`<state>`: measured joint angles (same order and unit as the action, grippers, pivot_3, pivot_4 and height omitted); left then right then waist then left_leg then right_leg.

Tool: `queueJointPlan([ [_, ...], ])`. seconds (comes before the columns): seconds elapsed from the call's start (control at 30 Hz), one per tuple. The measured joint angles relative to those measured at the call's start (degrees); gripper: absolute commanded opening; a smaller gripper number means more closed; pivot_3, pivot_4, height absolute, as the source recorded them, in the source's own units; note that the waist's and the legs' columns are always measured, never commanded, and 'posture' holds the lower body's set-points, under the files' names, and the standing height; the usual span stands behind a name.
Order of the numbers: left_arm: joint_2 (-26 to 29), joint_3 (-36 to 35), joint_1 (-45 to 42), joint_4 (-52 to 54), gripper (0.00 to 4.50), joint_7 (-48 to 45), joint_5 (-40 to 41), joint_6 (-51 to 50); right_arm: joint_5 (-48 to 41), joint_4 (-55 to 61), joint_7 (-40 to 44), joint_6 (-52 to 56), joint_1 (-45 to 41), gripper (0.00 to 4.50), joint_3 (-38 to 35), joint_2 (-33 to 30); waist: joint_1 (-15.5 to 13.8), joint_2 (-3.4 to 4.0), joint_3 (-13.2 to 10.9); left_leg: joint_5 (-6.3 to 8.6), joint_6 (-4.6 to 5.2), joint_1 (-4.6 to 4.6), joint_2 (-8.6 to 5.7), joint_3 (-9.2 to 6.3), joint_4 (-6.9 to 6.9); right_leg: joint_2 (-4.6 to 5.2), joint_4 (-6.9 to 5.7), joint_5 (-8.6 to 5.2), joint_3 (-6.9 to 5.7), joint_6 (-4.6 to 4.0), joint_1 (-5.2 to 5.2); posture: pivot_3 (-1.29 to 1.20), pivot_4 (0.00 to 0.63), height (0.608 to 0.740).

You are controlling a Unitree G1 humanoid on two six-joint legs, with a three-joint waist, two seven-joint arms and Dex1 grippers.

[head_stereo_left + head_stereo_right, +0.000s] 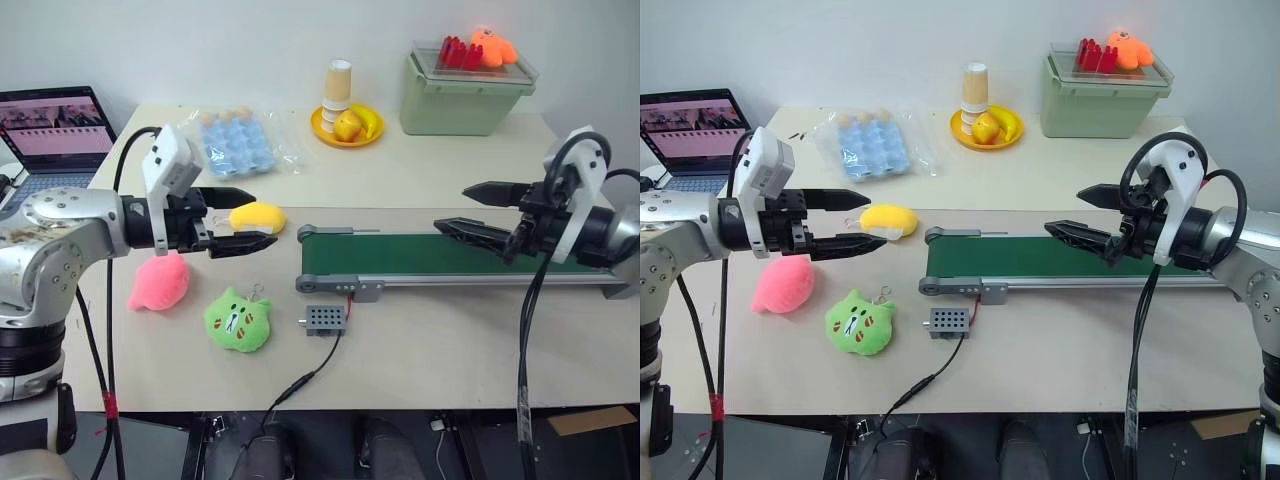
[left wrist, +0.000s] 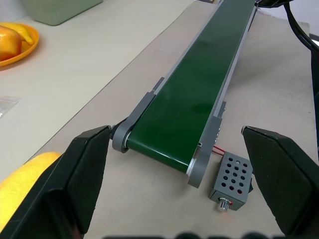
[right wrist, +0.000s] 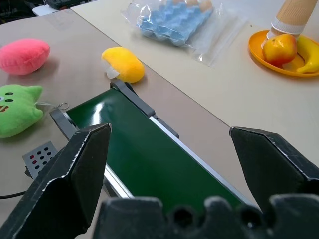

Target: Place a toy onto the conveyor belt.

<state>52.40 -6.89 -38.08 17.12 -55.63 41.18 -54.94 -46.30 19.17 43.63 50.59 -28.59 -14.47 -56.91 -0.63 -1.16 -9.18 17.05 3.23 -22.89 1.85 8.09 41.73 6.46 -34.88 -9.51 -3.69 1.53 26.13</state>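
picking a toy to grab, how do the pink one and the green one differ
The pink toy is a plain rounded blob; the green toy has pointed ears, a printed face and a small metal ring. Pink lies nearer the left gripper; green lies nearer the conveyor belt. Both are soft plush, on the table, untouched.

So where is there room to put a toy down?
The green belt has nothing on it along its near stretch. There's bare table in front of the belt, right of the little grey box. It's crowded at the belt's left end: yellow toy, pink toy and green toy sit together.
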Motion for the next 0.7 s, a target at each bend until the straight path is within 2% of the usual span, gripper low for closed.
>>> queueJointPlan([
  [0.3, 1.8, 0.0, -1.8, -4.2, 4.49, 0.1, -1.7, 1.7, 0.7, 0.5, 0.0, 0.0, -1.8, 4.5, 2.3, 0.5, 0.1, 0.0, 0.0, 0.0, 0.0, 0.0, -0.02, 0.01, 0.0, -0.01, -0.01, 0.0, 0.0, -0.01, 0.0, 0.0, 0.15, 0.734],
  [0.47, 5.7, 1.4, -1.6, -9.6, 4.49, 2.0, -6.5, 1.1, 0.4, 0.5, 1.5, 0.0, -2.4, 4.5, 2.5, 0.8, 0.1, 0.0, 0.0, 0.0, 0.0, 0.0, -0.02, 0.02, -0.01, -0.02, -0.01, -0.02, -0.01, -0.02, 0.02, 0.0, 0.15, 0.734],
  [0.7, 10.4, 0.0, 3.3, -12.8, 4.49, 6.4, -8.7, -7.1, 0.7, -0.3, 3.8, 0.0, -5.4, 4.5, 5.4, 1.6, 0.3, 0.01, 0.0, 0.0, -0.01, 0.01, 0.06, 0.01, -0.01, -0.01, -0.03, -0.06, -0.01, -0.05, 0.05, 0.0, 0.15, 0.734],
])
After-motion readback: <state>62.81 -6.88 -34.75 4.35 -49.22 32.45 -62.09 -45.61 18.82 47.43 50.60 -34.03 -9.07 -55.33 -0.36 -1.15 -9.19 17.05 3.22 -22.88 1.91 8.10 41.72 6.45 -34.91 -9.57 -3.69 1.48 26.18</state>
